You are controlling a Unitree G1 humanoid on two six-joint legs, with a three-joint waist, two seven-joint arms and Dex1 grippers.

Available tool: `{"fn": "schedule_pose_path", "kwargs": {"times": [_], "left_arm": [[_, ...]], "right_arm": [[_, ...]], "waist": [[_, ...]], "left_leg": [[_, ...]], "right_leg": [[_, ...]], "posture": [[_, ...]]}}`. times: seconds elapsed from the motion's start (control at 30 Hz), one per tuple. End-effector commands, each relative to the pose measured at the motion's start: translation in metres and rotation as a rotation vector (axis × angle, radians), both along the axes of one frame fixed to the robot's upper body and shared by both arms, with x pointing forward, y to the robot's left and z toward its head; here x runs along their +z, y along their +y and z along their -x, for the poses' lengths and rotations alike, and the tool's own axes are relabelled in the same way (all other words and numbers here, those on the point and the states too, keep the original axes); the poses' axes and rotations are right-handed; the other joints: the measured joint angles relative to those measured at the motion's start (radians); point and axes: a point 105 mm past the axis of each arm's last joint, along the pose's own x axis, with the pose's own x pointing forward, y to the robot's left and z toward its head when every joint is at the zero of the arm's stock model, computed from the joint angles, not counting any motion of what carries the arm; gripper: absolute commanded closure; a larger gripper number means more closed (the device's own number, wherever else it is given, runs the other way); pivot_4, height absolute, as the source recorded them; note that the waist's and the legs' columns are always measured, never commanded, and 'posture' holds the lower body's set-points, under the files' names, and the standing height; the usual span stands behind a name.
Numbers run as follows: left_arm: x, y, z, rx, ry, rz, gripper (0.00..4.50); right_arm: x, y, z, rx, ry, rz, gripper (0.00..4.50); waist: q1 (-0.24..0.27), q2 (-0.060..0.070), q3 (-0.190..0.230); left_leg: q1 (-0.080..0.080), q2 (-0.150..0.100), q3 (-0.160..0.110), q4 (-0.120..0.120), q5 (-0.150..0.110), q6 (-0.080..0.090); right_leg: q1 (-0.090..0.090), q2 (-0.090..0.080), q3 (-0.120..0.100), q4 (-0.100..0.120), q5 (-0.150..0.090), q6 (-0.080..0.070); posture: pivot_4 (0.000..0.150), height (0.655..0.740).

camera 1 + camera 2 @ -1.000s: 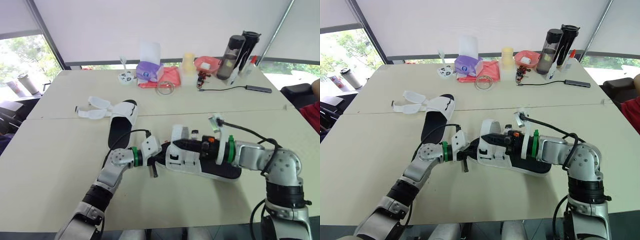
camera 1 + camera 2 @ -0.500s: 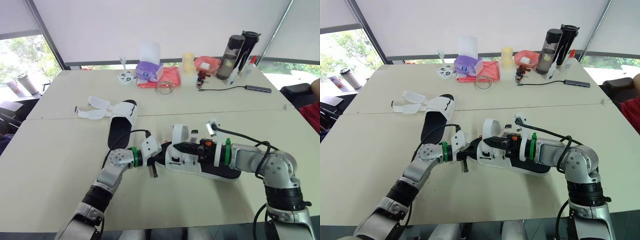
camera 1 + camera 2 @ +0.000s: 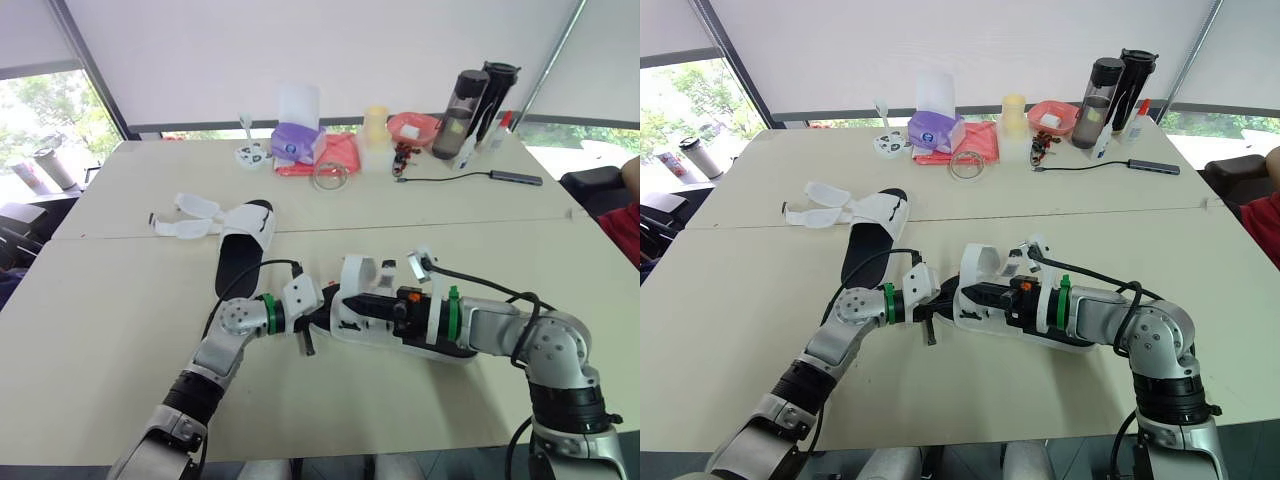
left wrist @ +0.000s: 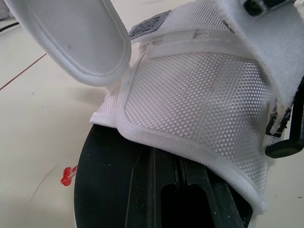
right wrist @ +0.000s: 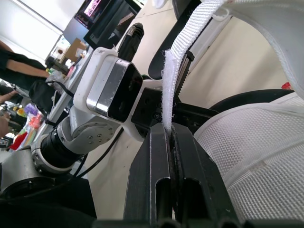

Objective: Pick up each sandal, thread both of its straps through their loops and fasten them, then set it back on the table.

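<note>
A sandal [image 3: 440, 343] with a black sole and white mesh straps lies at the table's front centre between both grippers. My left gripper [image 3: 318, 316] is shut, empty, on top of the toe end of its sole [image 4: 109, 180], its fingertips under the mesh upper. My right gripper [image 3: 352, 304] reaches over the sandal from the right and is shut on a white strap [image 5: 172, 80], which rises thin and upright between the fingertips. A wide strap flap [image 4: 71, 38] arches above the mesh upper [image 4: 199, 104]. The second sandal [image 3: 246, 240] lies flat further back on the left, its straps [image 3: 190, 216] spread open.
Along the far edge stand a purple tissue box [image 3: 296, 142], a red cloth [image 3: 336, 155], a yellow cup [image 3: 376, 128], a red bowl [image 3: 413, 127] and two dark bottles [image 3: 474, 100]. A cable with a hub [image 3: 516, 177] lies at the back right.
My right forearm has slid a little to the left over the sandal, carrying the pinched strap toward the left gripper. The left gripper and the second sandal have stayed put.
</note>
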Motion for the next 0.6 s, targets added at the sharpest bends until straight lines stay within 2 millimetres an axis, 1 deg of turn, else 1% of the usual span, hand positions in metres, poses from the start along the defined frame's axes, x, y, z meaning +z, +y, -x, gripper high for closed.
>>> {"fn": "schedule_pose_path", "kwargs": {"times": [0.03,0.2,0.4,0.43,0.5,0.6], "left_arm": [[-0.040,0.008,0.010,0.007,0.111,-0.119,4.50],[-0.039,0.007,0.010,0.008,0.113,-0.117,4.50],[-0.039,0.007,0.010,0.009,0.113,-0.113,4.50],[-0.039,0.007,0.010,0.009,0.112,-0.112,4.50],[-0.039,0.007,0.011,0.009,0.113,-0.112,4.50],[-0.039,0.007,0.011,0.009,0.114,-0.111,4.50]], "right_arm": [[-0.004,-0.002,-0.001,-0.010,-0.050,0.079,4.45],[-0.005,-0.009,-0.010,-0.029,-0.147,0.176,4.45],[-0.007,-0.007,-0.004,0.038,-0.208,0.232,4.45],[-0.007,-0.006,-0.003,0.045,-0.211,0.229,4.45],[0.001,-0.003,-0.003,0.042,-0.186,0.151,4.45],[0.011,-0.002,-0.003,0.033,-0.162,0.080,4.45]], "waist": [[0.000,0.000,0.000],[0.000,0.000,0.000],[0.000,0.000,0.000],[0.001,0.000,0.000],[0.001,0.000,0.000],[0.001,0.000,0.000]], "left_leg": [[0.000,0.000,0.000,0.000,0.000,0.000],[0.000,0.000,0.000,0.000,0.000,0.000],[0.000,0.000,0.000,0.000,0.000,0.000],[0.000,0.000,0.000,0.000,0.000,0.000],[0.000,0.000,0.000,0.000,0.000,0.000],[0.000,0.000,0.000,0.000,0.000,0.000]], "right_leg": [[0.000,0.000,0.000,0.000,0.000,0.000],[0.000,0.000,0.000,0.000,0.000,0.000],[0.000,0.000,0.000,-0.001,0.000,0.000],[0.000,0.000,0.000,-0.001,0.000,0.000],[0.000,0.000,0.000,-0.001,0.000,0.000],[0.000,0.000,0.000,-0.001,0.000,0.000]], "posture": [[0.150,0.7400],[0.150,0.7400],[0.150,0.7400],[0.150,0.7400],[0.150,0.7400],[0.150,0.7400]]}}
